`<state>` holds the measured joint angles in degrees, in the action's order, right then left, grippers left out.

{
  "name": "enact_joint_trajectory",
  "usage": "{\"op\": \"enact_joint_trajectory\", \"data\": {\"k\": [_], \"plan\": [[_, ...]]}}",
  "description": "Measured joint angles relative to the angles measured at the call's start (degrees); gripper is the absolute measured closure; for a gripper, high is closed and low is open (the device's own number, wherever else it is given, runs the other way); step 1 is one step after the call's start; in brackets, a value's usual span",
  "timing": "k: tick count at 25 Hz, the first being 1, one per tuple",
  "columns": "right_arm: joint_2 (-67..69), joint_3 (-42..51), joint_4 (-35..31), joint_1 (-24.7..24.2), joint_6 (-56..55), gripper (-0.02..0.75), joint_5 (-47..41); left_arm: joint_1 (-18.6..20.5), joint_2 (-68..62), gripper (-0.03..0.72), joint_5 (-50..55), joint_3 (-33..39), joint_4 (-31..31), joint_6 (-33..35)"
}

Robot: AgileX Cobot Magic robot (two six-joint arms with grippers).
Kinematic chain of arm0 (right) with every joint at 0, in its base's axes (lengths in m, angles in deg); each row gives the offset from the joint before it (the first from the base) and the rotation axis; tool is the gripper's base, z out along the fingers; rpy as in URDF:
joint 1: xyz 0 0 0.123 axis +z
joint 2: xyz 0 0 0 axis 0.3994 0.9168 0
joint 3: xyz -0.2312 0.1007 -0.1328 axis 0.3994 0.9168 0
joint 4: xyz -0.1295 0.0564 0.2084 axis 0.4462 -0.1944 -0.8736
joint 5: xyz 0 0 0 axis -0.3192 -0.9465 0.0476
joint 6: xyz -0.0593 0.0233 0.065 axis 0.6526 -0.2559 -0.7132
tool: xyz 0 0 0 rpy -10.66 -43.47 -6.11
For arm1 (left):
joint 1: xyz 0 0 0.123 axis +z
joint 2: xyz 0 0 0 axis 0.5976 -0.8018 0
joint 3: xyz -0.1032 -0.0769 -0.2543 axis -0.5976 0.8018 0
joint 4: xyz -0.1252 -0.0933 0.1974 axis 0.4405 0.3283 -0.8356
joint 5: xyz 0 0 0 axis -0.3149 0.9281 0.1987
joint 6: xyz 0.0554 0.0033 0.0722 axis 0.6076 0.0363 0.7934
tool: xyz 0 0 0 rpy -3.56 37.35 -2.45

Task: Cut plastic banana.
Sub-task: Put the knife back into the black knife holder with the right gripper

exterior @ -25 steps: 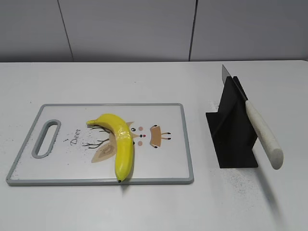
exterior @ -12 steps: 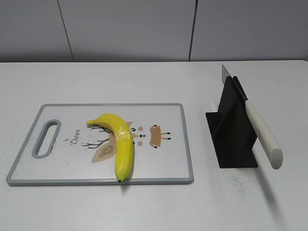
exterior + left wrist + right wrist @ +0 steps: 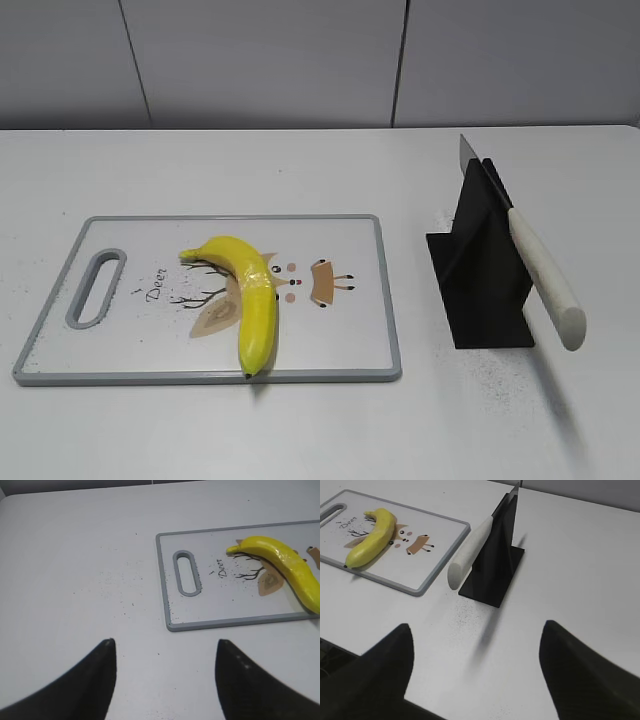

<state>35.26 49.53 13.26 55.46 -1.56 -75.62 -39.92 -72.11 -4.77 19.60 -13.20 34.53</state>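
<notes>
The plastic banana (image 3: 252, 298) is glossy yellow and curved. It lies on a white cutting board (image 3: 340, 340) with a grey rim and a deer print. It also shows in the left wrist view (image 3: 285, 566) and the right wrist view (image 3: 371, 539). A knife with a white handle (image 3: 545, 278) rests slanted in a black stand (image 3: 480, 270), handle toward the front; it also shows in the right wrist view (image 3: 470, 552). My left gripper (image 3: 164, 642) is open and empty over bare table left of the board. My right gripper (image 3: 477, 627) is open and empty, in front of the stand. Neither gripper shows in the exterior view.
The cutting board has a handle slot (image 3: 95, 288) at its left end. The white table (image 3: 300, 430) carries dark specks near the board and stand. A grey panelled wall (image 3: 300, 60) stands behind the table.
</notes>
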Motion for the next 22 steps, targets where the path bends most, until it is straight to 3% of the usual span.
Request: {"op": "enact_joint_trajectory", "data": {"k": [16,22], "plan": [[0.00,0.00,0.00,-26.08,0.02,0.146,0.00,0.00,0.00,0.103,0.00,0.00,0.00,0.00],[0.00,0.00,0.00,-28.83,0.02,0.147,0.00,0.00,0.00,0.103,0.00,0.07,0.00,0.00]]}}
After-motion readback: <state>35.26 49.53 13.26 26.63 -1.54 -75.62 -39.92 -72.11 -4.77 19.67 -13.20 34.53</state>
